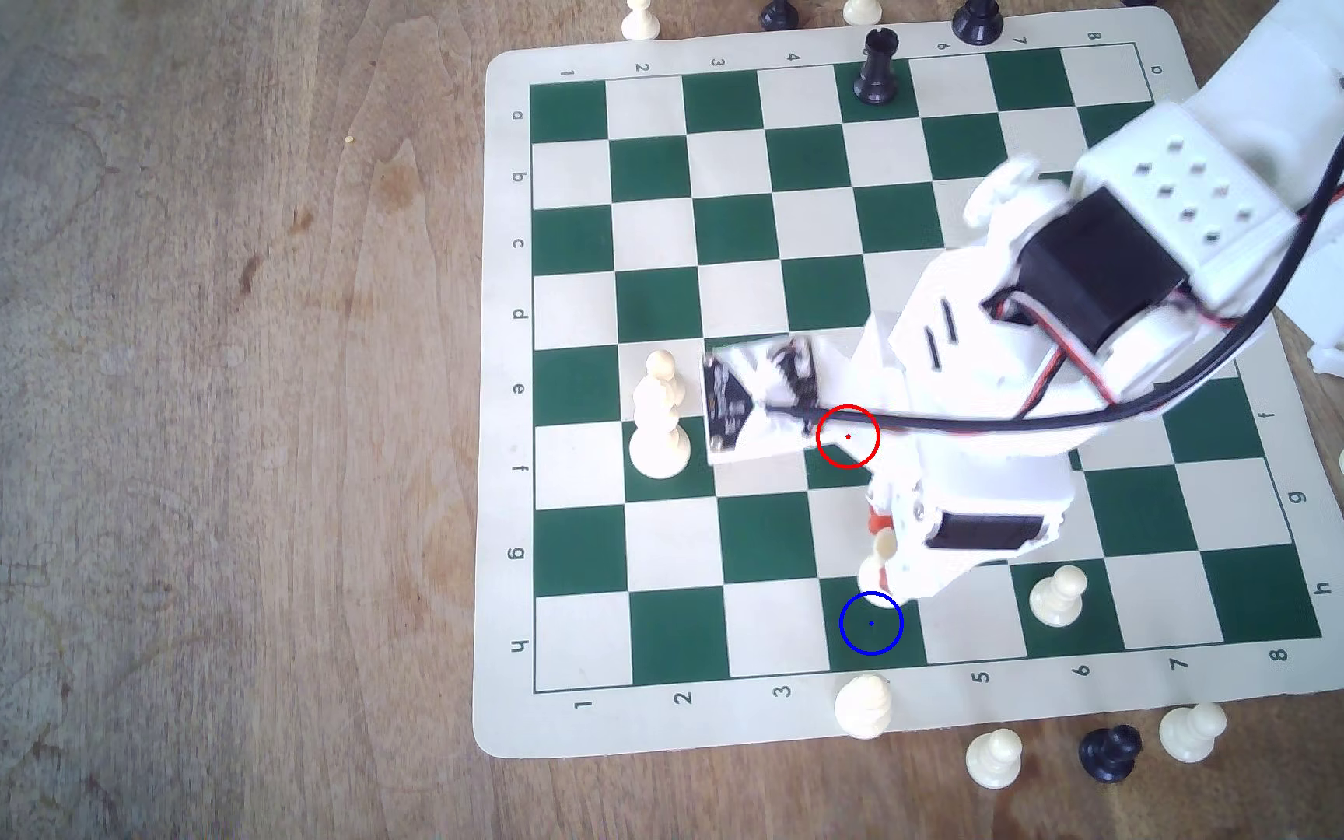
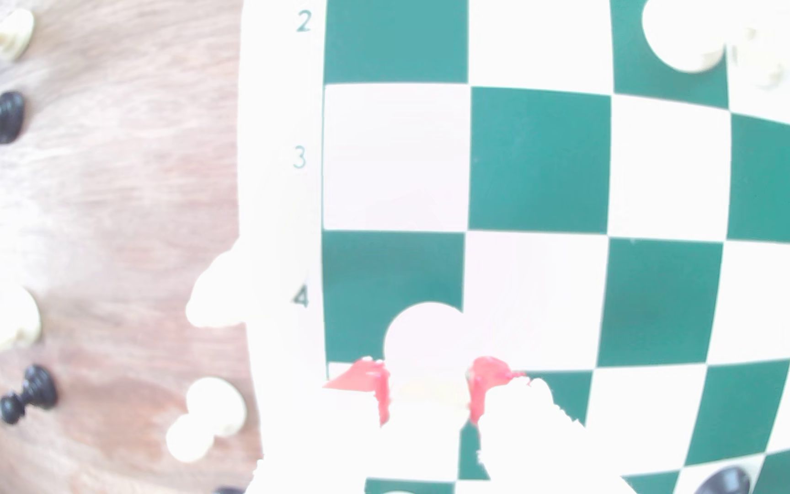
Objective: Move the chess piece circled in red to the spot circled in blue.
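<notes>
From my station I see the gripper (image 1: 883, 557) low over the chessboard (image 1: 572, 565), close to the row marked h. Between its red-tipped fingers (image 2: 381, 394) stands the chess piece (image 1: 881, 559), the cream pawn. In the wrist view the pawn's round base (image 2: 424, 332) sticks out past the fingertips, and both red pads lie against its sides, so the jaws are only narrowly open and closed on the piece. I cannot tell if the base touches the board or is a little above it, because this picture is very bright and washed out.

The spot (image 1: 871, 623), a green square with a blue ring, lies just beyond the jaws toward the near edge of the board. In the exterior view the pawn's base meets the upper rim of the blue ring and does not sit on the blue dot. The red ring (image 1: 847, 436) is behind the jaws, over the arm's white body, and a black cable crosses beside it.

A cream pawn (image 1: 863, 704) stands on the border of the board, farther out past the spot. Another cream pawn (image 1: 1058, 595) stands well to the side of the jaws, on the exterior view's right. The tall cream piece (image 1: 659, 424) is well apart, on the exterior view's left.
</notes>
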